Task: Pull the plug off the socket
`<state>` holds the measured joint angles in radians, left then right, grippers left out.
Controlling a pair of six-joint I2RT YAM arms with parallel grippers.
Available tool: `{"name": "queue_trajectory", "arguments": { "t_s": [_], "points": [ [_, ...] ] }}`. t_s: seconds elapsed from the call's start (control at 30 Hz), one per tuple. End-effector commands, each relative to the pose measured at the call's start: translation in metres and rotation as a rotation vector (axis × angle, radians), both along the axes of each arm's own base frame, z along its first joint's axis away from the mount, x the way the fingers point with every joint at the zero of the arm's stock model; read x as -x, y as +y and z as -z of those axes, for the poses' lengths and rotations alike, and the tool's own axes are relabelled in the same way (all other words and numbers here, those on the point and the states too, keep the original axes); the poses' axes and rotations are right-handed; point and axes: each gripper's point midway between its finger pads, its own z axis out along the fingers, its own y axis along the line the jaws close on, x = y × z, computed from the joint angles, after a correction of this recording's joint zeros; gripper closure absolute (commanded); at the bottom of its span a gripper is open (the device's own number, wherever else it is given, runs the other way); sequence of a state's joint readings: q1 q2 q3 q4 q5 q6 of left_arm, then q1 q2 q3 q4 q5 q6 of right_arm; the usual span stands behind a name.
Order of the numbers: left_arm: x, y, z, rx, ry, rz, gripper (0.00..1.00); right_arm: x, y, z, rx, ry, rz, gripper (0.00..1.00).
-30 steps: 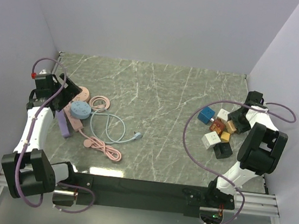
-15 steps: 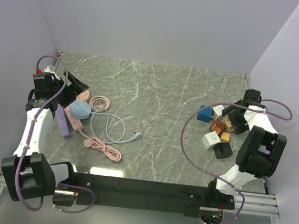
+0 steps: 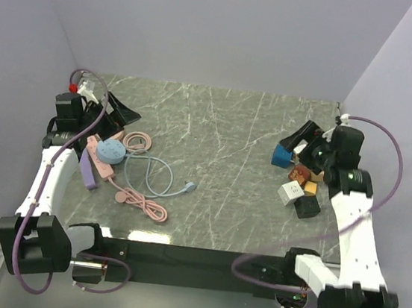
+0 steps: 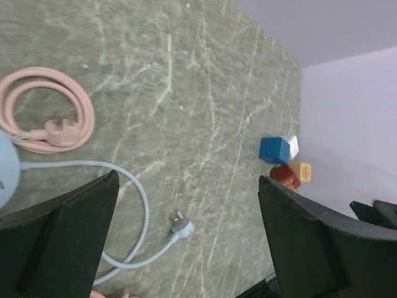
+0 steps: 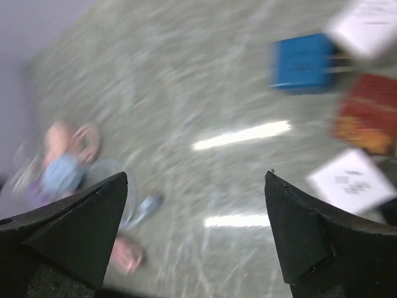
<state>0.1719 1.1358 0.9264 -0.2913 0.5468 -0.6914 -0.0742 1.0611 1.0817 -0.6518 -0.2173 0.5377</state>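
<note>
R gripper (image 3: 297,143) has risen, jaws now apart, empty, cube pile (image 3: 301,190) just below; L gripper (image 3: 123,112) apart too. Unplug prob. done.

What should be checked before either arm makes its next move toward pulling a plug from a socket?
1. The left claw is open and empty: ok.
2. The right claw is open and empty: ok.
3. The blue plug lies loose on the table, out of any socket: ok.
4. The pink plug lies loose, not in a socket: ok.
5. A plug is seated in the round blue socket: not ok, its face is empty.
6. The right wrist view is sharp enough to aim near the blue cube: not ok, it is motion-blurred.
</note>
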Motion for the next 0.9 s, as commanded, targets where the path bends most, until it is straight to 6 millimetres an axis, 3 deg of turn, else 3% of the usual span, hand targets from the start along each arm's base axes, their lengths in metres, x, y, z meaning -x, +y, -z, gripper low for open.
{"name": "queue_trajectory", "arguments": {
  "t_s": [0.0, 0.13, 0.4, 0.87],
  "points": [
    [-0.002, -0.019, -0.037, -0.014, -0.131, 0.101, 0.01, 0.025, 0.055, -0.042, -0.075, -0.179, -0.276, 0.03],
    [0.003, -0.032, -0.046, -0.043, -0.158, 0.146, 0.01, 0.061, 0.069, -0.081, -0.104, -0.340, -0.355, 0.02],
    [0.019, -0.047, -0.074, -0.073, -0.250, 0.202, 0.00, 0.105, 0.067, -0.119, -0.030, -0.497, -0.379, 0.02],
    [0.034, -0.057, -0.110, -0.128, -0.372, 0.243, 0.01, 0.122, 0.057, -0.158, 0.051, -0.615, -0.329, 0.00]
  ]
}}
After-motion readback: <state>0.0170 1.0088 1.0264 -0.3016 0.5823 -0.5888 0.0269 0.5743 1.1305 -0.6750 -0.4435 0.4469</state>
